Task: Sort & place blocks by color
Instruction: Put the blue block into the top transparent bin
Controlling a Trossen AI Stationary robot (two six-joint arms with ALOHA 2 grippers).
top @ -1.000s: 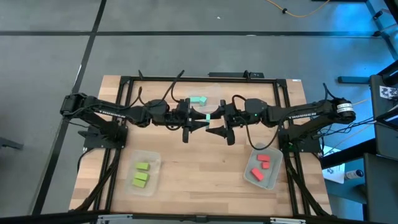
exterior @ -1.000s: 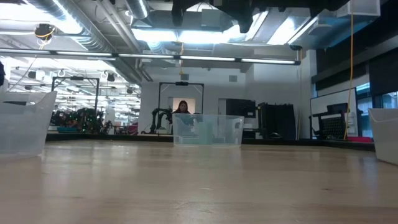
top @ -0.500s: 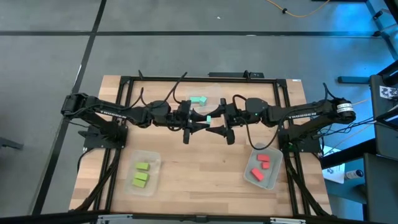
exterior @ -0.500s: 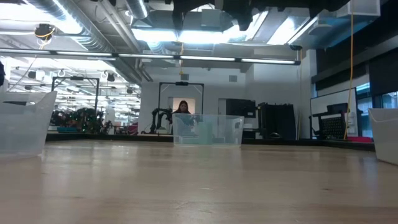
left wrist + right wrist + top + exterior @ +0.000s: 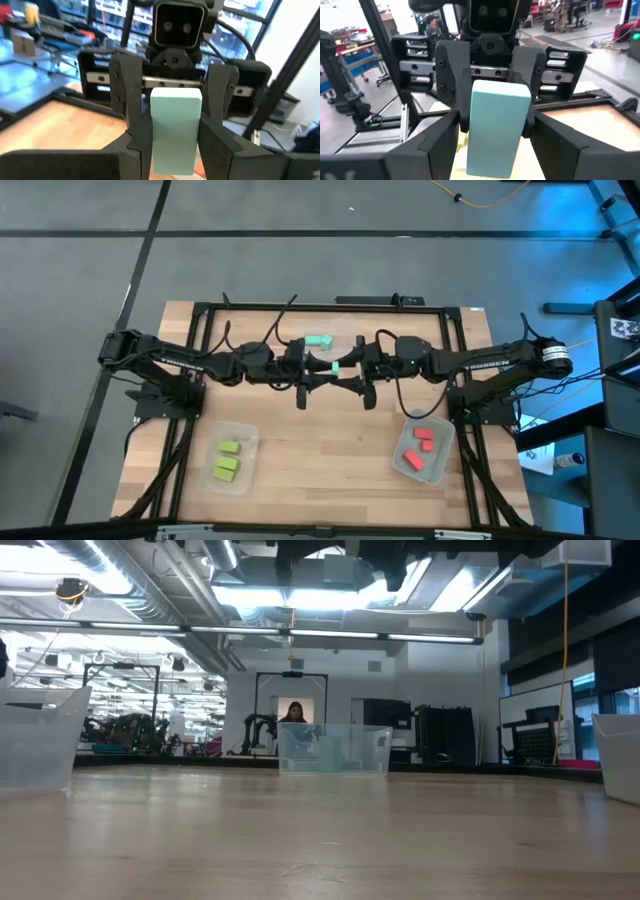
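Note:
A teal block [image 5: 335, 368] hangs high over the middle of the table, between my two grippers, which point level at each other. My left gripper [image 5: 322, 370] is shut on the block's left end. My right gripper [image 5: 350, 372] is open; its fingers [image 5: 442, 132] stand on either side of the block's right end with narrow gaps. More teal blocks [image 5: 318, 340] lie in the clear far tub [image 5: 345, 338]. Green blocks [image 5: 228, 460] fill the near left tub, red-pink blocks [image 5: 420, 442] the near right tub. My left gripper pinches the teal block's two long sides [image 5: 156, 150] between its two fingers. The fingers come level from the table's left and lie along the block. The block is lifted clear of the table and sticks out level toward my right gripper.
The near left tub [image 5: 245, 442] and the near right tub [image 5: 440, 465] stand by the table's near corners. Black frame rails [image 5: 320, 305] run around the tabletop. A person shows far off in the room behind the table in the low view.
My right gripper's fingers have drawn closer together around the teal block's right end. The left gripper and the block have kept still.

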